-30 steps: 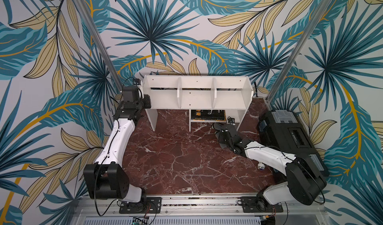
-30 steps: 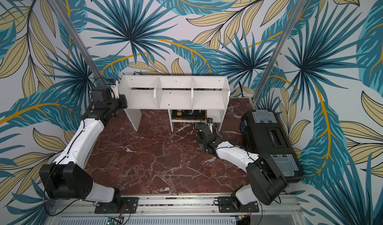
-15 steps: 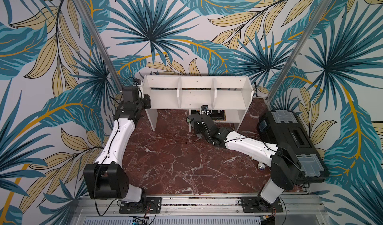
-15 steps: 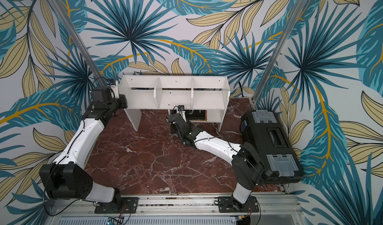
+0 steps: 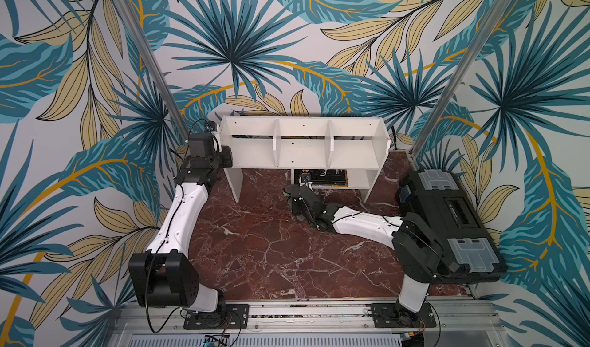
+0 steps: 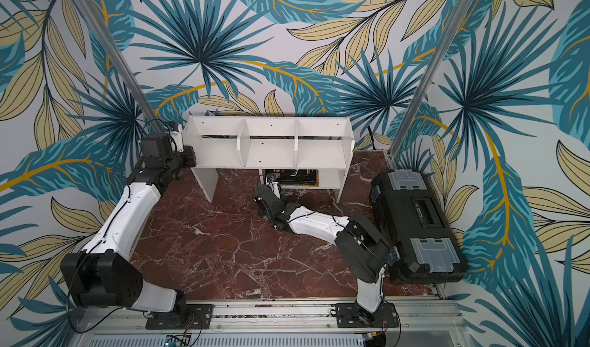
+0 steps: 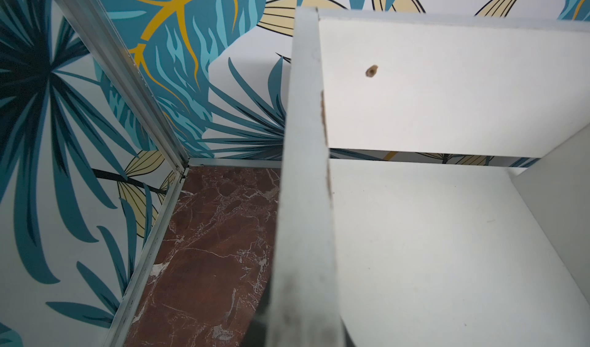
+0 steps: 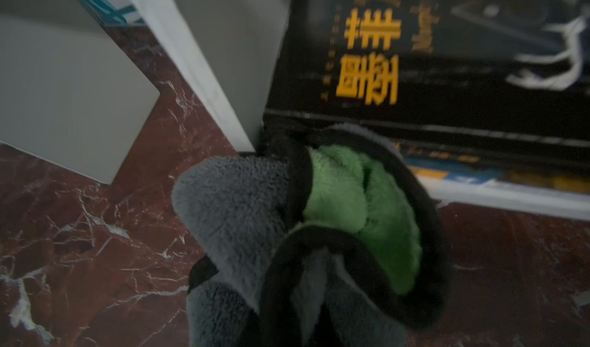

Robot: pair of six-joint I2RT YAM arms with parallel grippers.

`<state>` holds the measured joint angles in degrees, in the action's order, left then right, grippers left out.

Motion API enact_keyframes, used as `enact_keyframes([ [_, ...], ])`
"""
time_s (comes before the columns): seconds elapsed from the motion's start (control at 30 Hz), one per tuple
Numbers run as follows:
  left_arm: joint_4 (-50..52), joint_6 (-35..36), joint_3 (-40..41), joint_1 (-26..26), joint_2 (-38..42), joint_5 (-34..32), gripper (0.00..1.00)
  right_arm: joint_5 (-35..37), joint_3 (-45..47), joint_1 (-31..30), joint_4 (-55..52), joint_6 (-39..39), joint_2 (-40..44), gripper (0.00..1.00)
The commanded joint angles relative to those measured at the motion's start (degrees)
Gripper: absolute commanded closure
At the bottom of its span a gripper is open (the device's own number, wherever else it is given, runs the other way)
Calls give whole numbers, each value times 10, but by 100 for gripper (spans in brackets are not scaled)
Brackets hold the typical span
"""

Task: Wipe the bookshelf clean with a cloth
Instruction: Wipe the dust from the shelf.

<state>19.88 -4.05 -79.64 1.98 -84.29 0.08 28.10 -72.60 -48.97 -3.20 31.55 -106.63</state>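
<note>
The white bookshelf (image 5: 303, 150) (image 6: 271, 150) stands at the back of the marble table. My left gripper (image 5: 225, 157) (image 6: 188, 155) is at its left end, shut on the edge of the side panel (image 7: 303, 201), which runs down between the jaws. My right gripper (image 5: 295, 198) (image 6: 265, 198) is low over the table, just in front of the left wall of the lower cubby. It is shut on the cloth (image 8: 319, 208), a bunched grey wad with black edging and a green side showing. The cloth hides the right fingers and touches the foot of the cubby wall.
A black book (image 5: 321, 176) (image 8: 415, 58) with yellow characters lies in the lower cubby on other books. A black toolbox (image 5: 447, 221) (image 6: 415, 224) with grey lid panels sits along the right wall, next to the right arm's base. Patterned walls close in the table.
My right gripper has carried the cloth left along the front of the lower cubby, from near the right leg to the cubby's left wall. The left arm has not moved.
</note>
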Motion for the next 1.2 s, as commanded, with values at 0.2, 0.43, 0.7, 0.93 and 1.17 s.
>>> enact_keyframes([
  [0.2, 15, -45, 10, 24, -18, -66, 100, 31, -50, -22, 18, -36, 94, 100],
  [0.43, 14, -50, 9, 22, -17, -66, 100, 9, -122, -50, 53, -56, 45, 100],
  [0.7, 16, -52, 6, 14, -13, -47, 100, -32, -283, -74, 53, -50, -100, 100],
  [0.93, 18, -56, 4, 6, -7, -41, 100, -60, -391, -86, 57, -51, -184, 100],
  [1.17, 20, -52, 8, -12, 8, -47, 100, -87, -513, -86, 16, -49, -285, 100],
])
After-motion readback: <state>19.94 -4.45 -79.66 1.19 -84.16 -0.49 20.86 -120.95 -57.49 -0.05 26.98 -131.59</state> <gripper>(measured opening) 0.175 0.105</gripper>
